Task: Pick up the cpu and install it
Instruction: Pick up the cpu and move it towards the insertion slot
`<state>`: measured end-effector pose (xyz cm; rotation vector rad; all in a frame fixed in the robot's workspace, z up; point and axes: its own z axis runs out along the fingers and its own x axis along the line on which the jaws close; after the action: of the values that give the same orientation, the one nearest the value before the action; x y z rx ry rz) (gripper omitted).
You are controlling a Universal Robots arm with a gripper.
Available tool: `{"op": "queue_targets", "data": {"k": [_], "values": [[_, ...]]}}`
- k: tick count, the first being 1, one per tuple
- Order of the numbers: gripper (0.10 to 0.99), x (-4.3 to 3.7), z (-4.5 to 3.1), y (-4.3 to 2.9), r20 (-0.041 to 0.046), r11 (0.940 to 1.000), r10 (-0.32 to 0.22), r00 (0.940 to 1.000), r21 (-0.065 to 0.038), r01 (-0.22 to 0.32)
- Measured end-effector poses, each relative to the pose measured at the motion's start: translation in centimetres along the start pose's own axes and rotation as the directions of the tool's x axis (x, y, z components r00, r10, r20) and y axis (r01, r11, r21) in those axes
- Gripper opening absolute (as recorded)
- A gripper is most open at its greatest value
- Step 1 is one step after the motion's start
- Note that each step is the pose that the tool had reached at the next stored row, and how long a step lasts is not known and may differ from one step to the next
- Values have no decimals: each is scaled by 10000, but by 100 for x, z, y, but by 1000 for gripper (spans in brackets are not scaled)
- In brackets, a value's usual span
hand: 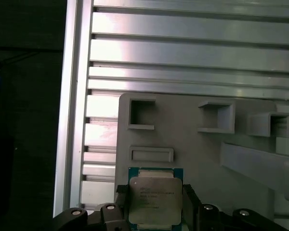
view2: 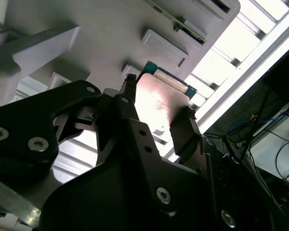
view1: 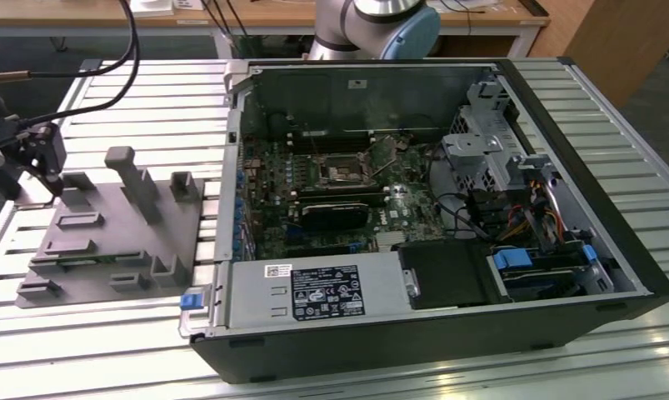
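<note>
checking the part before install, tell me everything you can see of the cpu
The cpu is a thin, flat square with a pale silvery metal lid bearing small print, set on a green board that shows as a rim. It sits level over the grey fixture, near its edge, beside a shallow rectangular frame. The gripper brackets two opposite sides and grips the cpu.

The exterior view looks down obliquely from well back over the open computer case (view1: pixel 423 350) and grey fixture (view1: pixel 101 242). Both wrist views sit close to that fixture, sharing the cpu (hand: pixel 154 199).
</note>
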<state>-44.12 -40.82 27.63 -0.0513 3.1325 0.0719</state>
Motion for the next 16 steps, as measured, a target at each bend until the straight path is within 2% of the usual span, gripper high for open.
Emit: {"op": "queue_targets", "data": {"k": [16], "values": [[533,-3,-271,27,0,10000,-1,10000,0,1]]}}
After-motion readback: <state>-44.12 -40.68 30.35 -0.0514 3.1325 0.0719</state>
